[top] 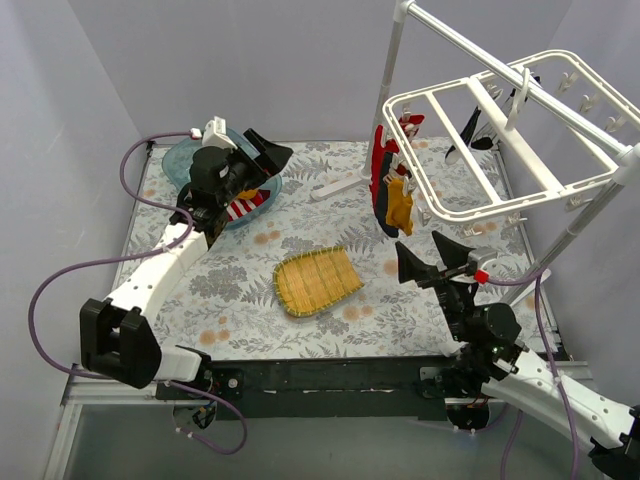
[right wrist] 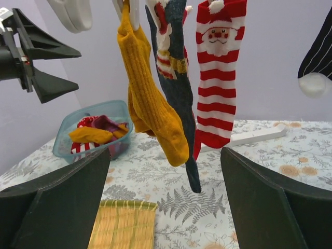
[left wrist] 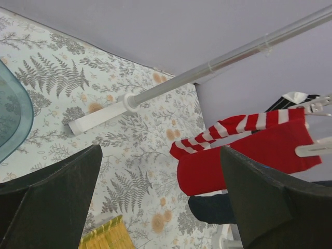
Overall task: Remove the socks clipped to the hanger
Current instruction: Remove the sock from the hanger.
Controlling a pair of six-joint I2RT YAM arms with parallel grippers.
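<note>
1. Your right claw (top: pixel 417 245) (right wrist: pixel 165 150) is spread wide and grips nothing. It sits low on the near side of the hanger (top: pixel 440 92), pointed up toward the hanger's left end.
2. Your left claw (top: pixel 280 170) (left wrist: pixel 161 150) is also released and empty. It is well to the left of the hanger and faces it.
3. The socks (top: pixel 388 190) hang bunched together from the hanger's left edge, clear of both claws.
4. In the right wrist view, a mustard sock (right wrist: pixel 150 104) hangs in front, with a dark blue sock (right wrist: pixel 176 88) just behind it. A striped sock (right wrist: pixel 218 78) with a Santa face hangs beside them.
5. In the left wrist view you see that striped sock (left wrist: pixel 233 127) above a plain red sock (left wrist: pixel 249 150). White clips (left wrist: pixel 311 106) hold both of them.
6. A black sock (top: pixel 468 130) (right wrist: pixel 316 52) with a white pompom tip hangs apart from the bunch, under the hanger's middle.
7. A blue tub (top: pixel 185 160) (right wrist: pixel 93 124) sits far to the left of the hanger, under your left arm, with loose socks inside it.
8. A yellow woven mat (top: pixel 315 280) (right wrist: pixel 122 228) lies flat on the table (top: pixel 230 290). It is to the near left of the hanger, between your two claws.
9. The white pole stand (top: pixel 395 80) (left wrist: pixel 207 70) rises just behind the hanger's left end.
</note>
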